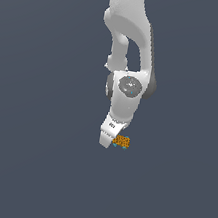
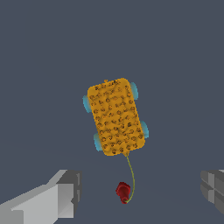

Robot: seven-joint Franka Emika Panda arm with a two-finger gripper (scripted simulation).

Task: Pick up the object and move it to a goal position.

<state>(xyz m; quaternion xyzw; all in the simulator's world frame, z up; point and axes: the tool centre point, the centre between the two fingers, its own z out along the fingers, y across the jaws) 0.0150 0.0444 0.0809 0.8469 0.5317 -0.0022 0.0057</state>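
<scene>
The block is orange with dark speckles, oblong, with rounded corners. Four small cyan pieces stick out from its long sides, two on each side, like little wheels. In the wrist view it lies slightly tilted on the flat grey worktop. A thin yellowish cord comes from one short end and curves to a small dark red knob.

The two fingers appear at the edge of the wrist view, one light grey and one darker. Both are cut off by the frame, so their tips are only partly seen. They stand wide apart, so the gripper is open and holds nothing. The block is not between the fingers; it lies beyond them, apart from both. The red knob sits in the gap between them.

In the exterior view the block is very small and its details are hard to make out. It appears just beside the lowest white part of the gripper, on the exterior view's right of it. I cannot tell there if they touch. The cord and knob are not distinguishable in this view. The white arm comes down from above and its upper part is cut off by the frame.
</scene>
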